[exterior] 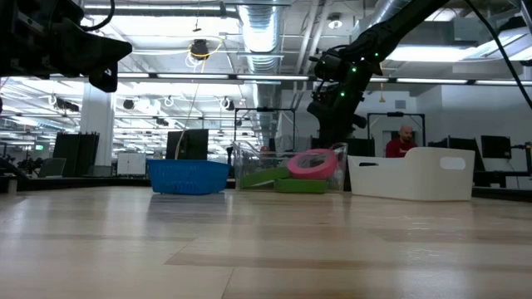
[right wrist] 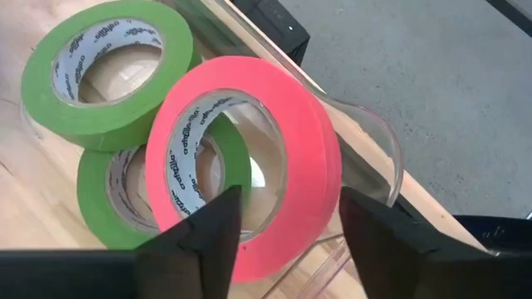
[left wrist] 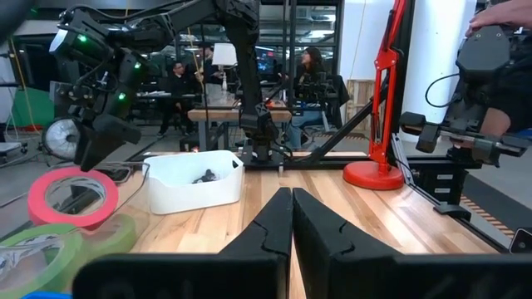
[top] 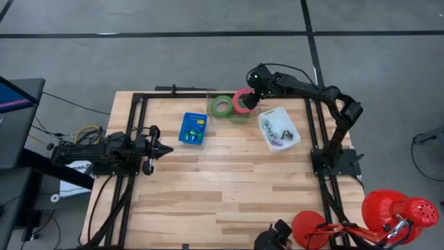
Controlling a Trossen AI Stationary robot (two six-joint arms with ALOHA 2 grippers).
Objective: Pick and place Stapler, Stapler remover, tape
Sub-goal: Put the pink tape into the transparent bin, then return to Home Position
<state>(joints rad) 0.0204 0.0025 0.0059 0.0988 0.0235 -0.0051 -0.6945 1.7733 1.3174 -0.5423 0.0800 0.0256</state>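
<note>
Taking the clear bin (top: 231, 110) at the table's far edge as our landmark, we start well to its left, where the left gripper (top: 165, 148) waits high over the wood with its fingers pressed together on nothing. Nearer the bin, just to its left, sits the blue basket (top: 193, 129) of small coloured items. In the bin itself lie two green rolls of tape (right wrist: 100, 62), and the pink roll (right wrist: 274, 158) leans tilted on them against the bin's curved wall. The right gripper (right wrist: 287, 224) hovers directly above that pink roll with its fingers spread, one over the roll's hole and one outside its rim; we see no contact. Whether the roll is being taken or has just been let go, we cannot tell. Any move here calls for a straight vertical path, keeping the fingers off the clear wall. To the bin's right stands the white tray (top: 291, 139) holding small metal pieces.
</note>
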